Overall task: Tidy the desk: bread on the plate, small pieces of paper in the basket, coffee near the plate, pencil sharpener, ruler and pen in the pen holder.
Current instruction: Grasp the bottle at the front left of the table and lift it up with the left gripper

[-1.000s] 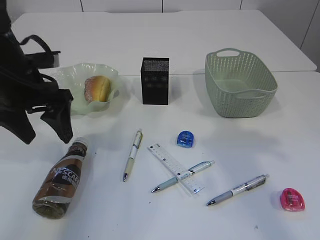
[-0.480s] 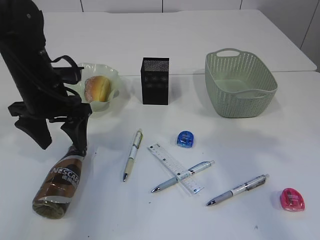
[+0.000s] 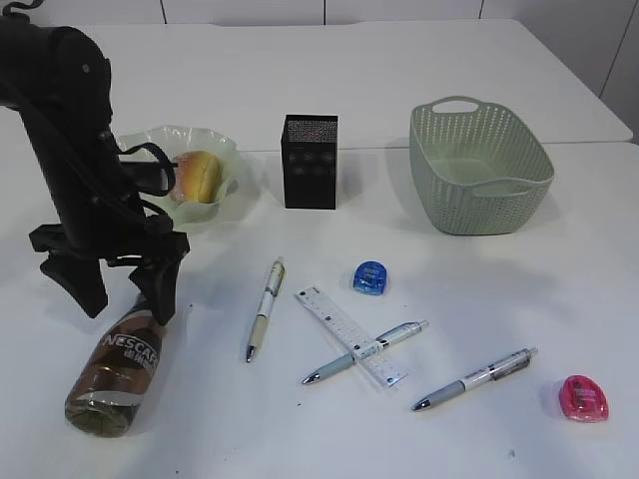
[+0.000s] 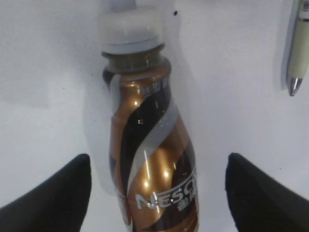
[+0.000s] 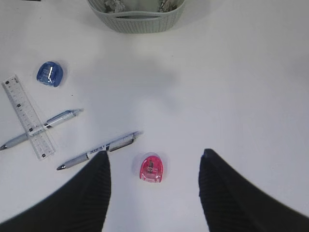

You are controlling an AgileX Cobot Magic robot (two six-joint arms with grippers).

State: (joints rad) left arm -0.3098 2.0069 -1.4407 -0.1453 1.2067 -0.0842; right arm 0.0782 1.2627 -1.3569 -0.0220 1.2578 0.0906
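Note:
The coffee (image 3: 118,364) lies on its side at the desk's front left, cap pointing away. My left gripper (image 3: 122,294) hangs open over its neck end, one finger on either side, not touching the coffee (image 4: 149,145). The bread (image 3: 195,177) sits in the wavy green plate (image 3: 228,152). A ruler (image 3: 349,336) lies crossed over a pen (image 3: 364,351), with two more pens (image 3: 265,307) (image 3: 474,379) nearby. My right gripper (image 5: 154,157) stands open above a pink pencil sharpener (image 5: 151,169). A blue sharpener (image 3: 370,276) lies mid-desk.
The black mesh pen holder (image 3: 310,165) stands behind the pens. The green basket (image 3: 479,170) is at the back right, and pale crumpled bits show inside the basket (image 5: 140,19). The right arm is outside the exterior view.
The left arm has swung in from the left edge and come down, so its open fingers now straddle the bottle's neck end. Nothing on the desk has moved.

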